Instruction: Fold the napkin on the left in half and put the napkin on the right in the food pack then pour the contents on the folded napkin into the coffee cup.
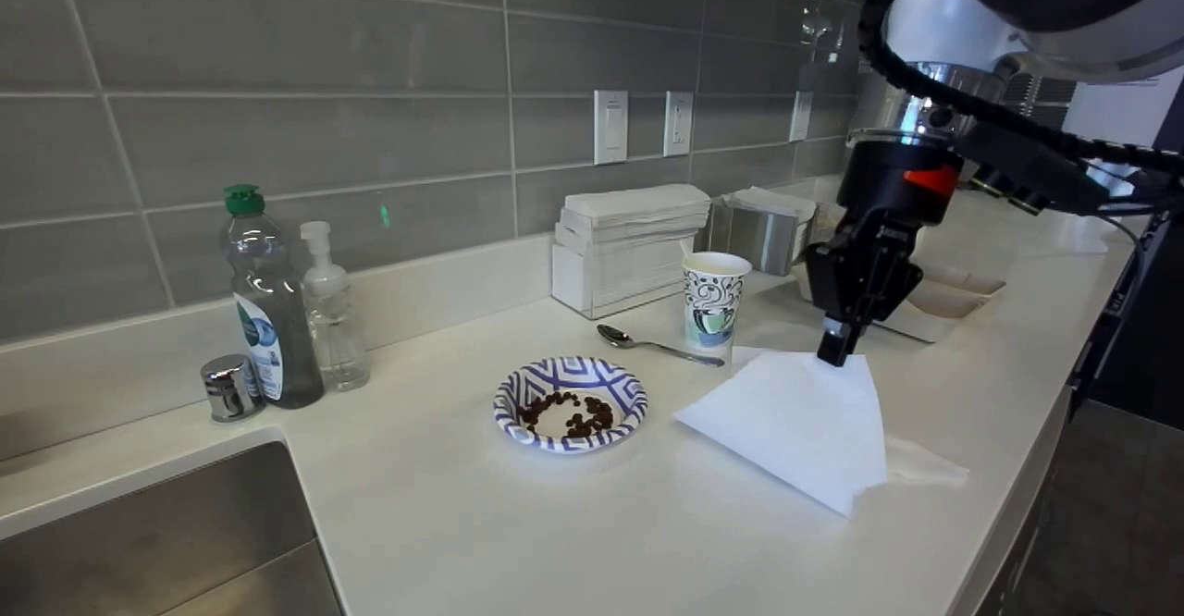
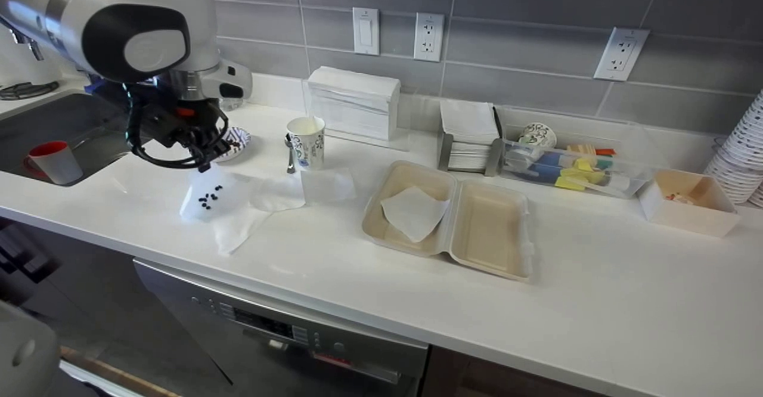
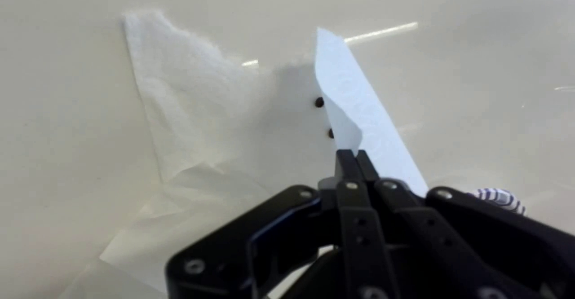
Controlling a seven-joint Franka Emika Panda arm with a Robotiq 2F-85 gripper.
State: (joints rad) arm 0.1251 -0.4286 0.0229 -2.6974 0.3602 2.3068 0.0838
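Gripping the raised edge of a white napkin point(image 1: 791, 426), the end effector point(image 3: 355, 155) is clamped on it, tips together! In an exterior view, that napkin sits at the left of the bench point(image 2: 584, 278), dark beans point(image 2: 214, 197) scattered on it beside the lifted flap. On its far side a printed paper cup point(image 1: 711, 306) stands upright, a metal spoon point(image 1: 659, 347) just beside. A patterned paper bowl point(image 1: 622, 387) to the left in an exterior view holds more beans point(image 1: 583, 426). And over on the right, the clamshell food container point(image 2: 492, 230) lies wide open, another napkin point(image 2: 415, 212) in its left half!
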